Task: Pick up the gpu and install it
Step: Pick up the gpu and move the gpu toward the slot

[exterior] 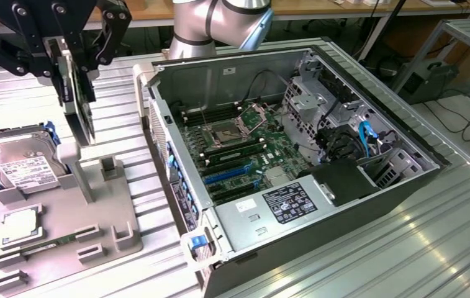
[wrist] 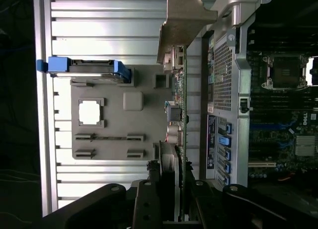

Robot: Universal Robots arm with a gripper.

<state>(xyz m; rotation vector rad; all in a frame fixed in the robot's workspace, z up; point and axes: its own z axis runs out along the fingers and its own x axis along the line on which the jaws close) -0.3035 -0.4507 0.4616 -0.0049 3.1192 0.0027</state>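
**Wrist view: gpu clamped on edge over the parts tray, next to the open case**

Nearest my camera, the gripper (wrist: 173,175) is closed onto the gpu (wrist: 180,105), with its fingers pinching the thin card across its two flat faces. The card hangs on edge, and its pale metal bracket (wrist: 185,18) is at the end away from the fingers. My read is that a pinch on the faces stops the card twisting and leaves the bracket end free. I can't tell which edge carries the connector.

Under the card is the grey fixture tray (wrist: 149,120). In the exterior view the card's lower end sits just above the tray's upright posts (exterior: 76,177) and looks clear of them.

Tray contents:
- The hard drive (wrist: 89,69) stands in its slot in blue rails.
- The CPU (wrist: 91,112) lies flat in a square recess.
- The memory stick (wrist: 109,137) lies in a narrow holder.

Each part has its own cut-out, probably so it sits at a known pose for picking.

Farther out, the PC case (wrist: 238,80) is just beside the tray, on the exterior view's right. It lies on its side with the panel off and the opening facing up, which I judge gives access from above. Inside it I see the motherboard (exterior: 243,146), blue slots (exterior: 228,174), the power supply (exterior: 284,202) and blue cables (exterior: 366,139). I see no card seated in the slots, so the gpu is picked up but not yet installed.
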